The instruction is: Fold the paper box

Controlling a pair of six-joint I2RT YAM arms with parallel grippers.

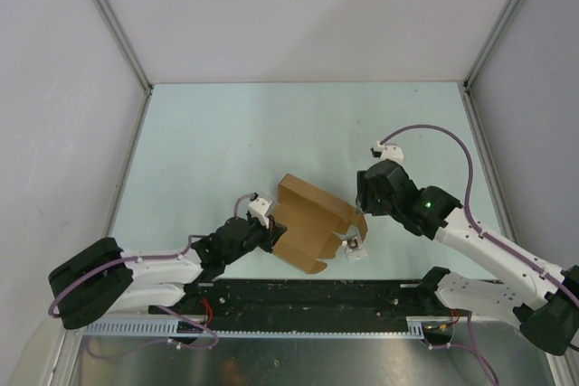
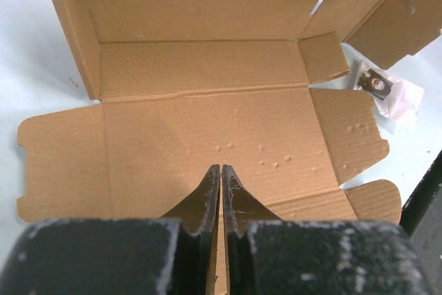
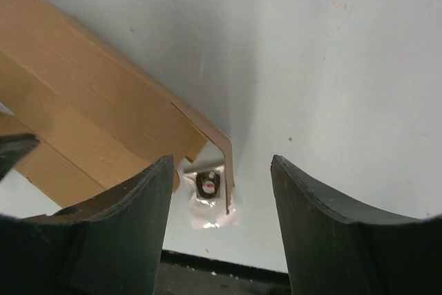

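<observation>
The paper box (image 1: 306, 223) is a brown cardboard sheet, partly folded, lying near the table's front edge. Its far wall and left side stand up, and its near panels and flaps lie flat, as the left wrist view (image 2: 207, 122) shows. My left gripper (image 1: 270, 232) is shut, and its tips (image 2: 221, 168) rest over the flat near panel. My right gripper (image 1: 365, 203) is open and empty above the box's right end. A bent side flap (image 3: 224, 157) hangs between its fingers (image 3: 152, 191), touching neither one.
A small dark square object in a clear plastic bag (image 1: 354, 249) lies on the table by the box's right corner; it also shows in both wrist views (image 2: 376, 85) (image 3: 207, 186). A black rail (image 1: 308, 300) runs along the front edge. White walls enclose the table.
</observation>
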